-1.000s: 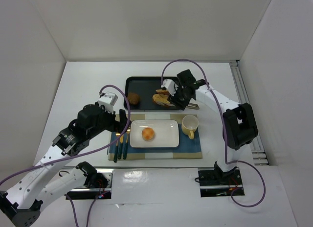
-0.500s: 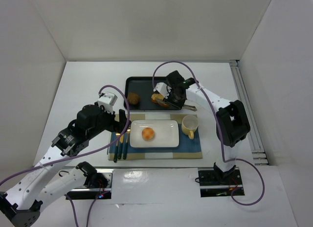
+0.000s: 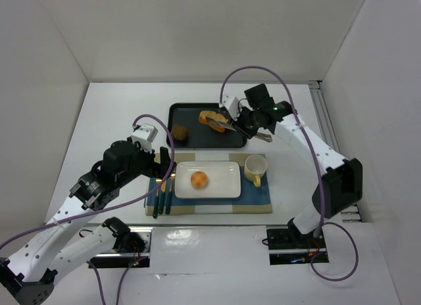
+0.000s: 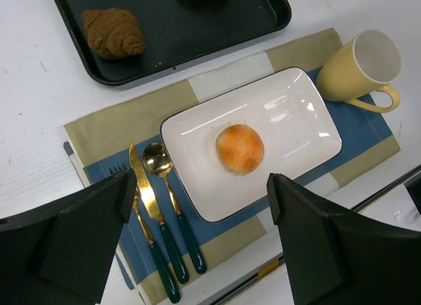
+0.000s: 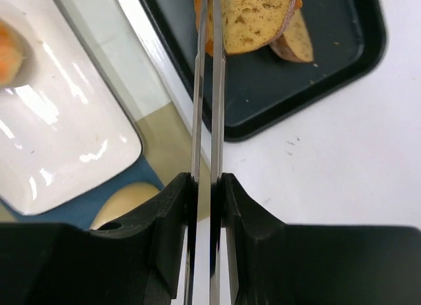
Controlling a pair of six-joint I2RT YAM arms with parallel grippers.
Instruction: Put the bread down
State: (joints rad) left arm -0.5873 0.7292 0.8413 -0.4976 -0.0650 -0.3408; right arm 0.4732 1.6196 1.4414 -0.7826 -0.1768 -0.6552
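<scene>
The right gripper (image 5: 204, 187) has its fingers (image 5: 172, 216) pressed together on a pair of metal tongs (image 5: 216, 88), whose two thin blades run side by side out to the bread slice (image 5: 256, 16). The blades meet the slice at its right end, over the far part of the black tray (image 5: 332, 25). Whether the slice is clear of the tray floor I cannot tell. A second slice (image 5: 299, 45) lies just beside it on the tray, and a brown croissant (image 4: 113, 32) sits at the tray's left end. Near of the tray lies a striped placemat (image 4: 112, 131) with a white plate (image 4: 289, 121) on it; an orange bun (image 4: 240, 148) rests at the plate's middle. A yellow mug (image 4: 358, 68) stands just right of the plate, and a knife (image 4: 148, 200) and spoon (image 4: 161, 162) lie to its left. The left gripper (image 4: 200, 183) hangs above the placemat, its fingers spread wide with nothing between them.
</scene>
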